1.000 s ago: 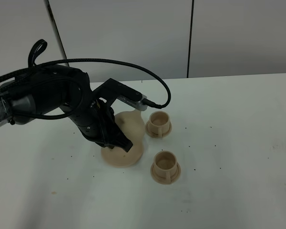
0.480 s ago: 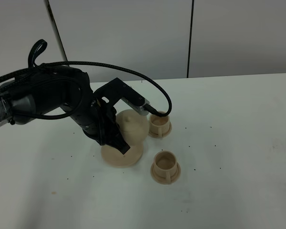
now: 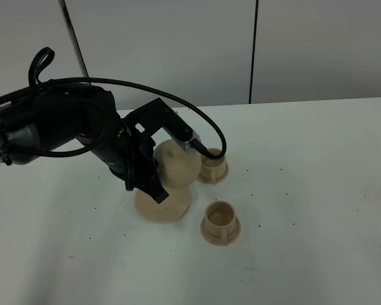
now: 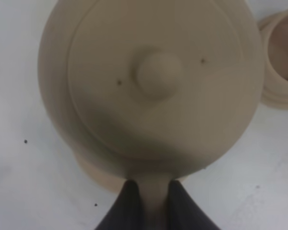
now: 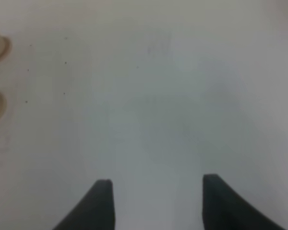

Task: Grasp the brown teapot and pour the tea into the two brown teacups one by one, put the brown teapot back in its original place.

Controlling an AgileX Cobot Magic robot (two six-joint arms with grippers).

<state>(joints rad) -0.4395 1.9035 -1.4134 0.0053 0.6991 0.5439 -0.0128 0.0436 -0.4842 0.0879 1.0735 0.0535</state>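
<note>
Teapot point(image 3: 178, 166) upright, lid knob point(image 4: 156, 75) up, handle point(image 4: 153, 203) clamped in L pincer point(image 4: 152, 187)

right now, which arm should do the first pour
Left: the left pincer is shut on the round-bellied tan teapot, beside the farther small tan teacup. The right pincer hangs open over white table.

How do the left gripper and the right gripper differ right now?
The left gripper is shut on the brown teapot's handle; the right gripper stands open and holds nothing. The left gripper holds the teapot over the round plate, next to the far teacup; the right gripper hangs over the white table, well away from it. Both have dark fingers.
</note>
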